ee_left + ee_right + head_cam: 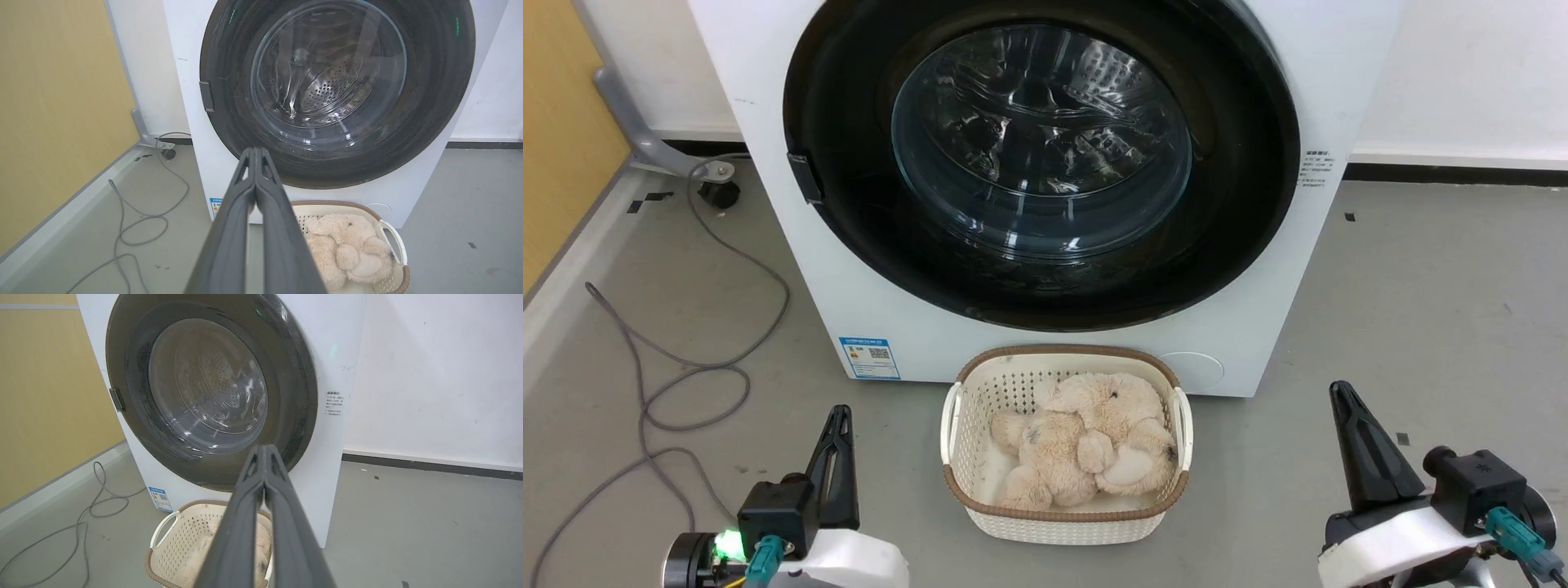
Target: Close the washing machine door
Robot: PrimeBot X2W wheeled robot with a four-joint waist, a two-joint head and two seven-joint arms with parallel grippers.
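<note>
Door (1041, 155) sits shut, flush on the washer (931, 351), above a basket (1054, 531) holding a plush toy (1086, 441); left gripper (840, 415) and right gripper (1341, 390) hover low, fingers pressed together, empty.

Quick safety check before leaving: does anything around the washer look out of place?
Only a loose grey cable, sprawled over the floor left of the washing machine. The washing machine door looks shut flush.

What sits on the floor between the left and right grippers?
In the head view, a white basket holding a cream plush toy stands between the left gripper and right gripper.
</note>
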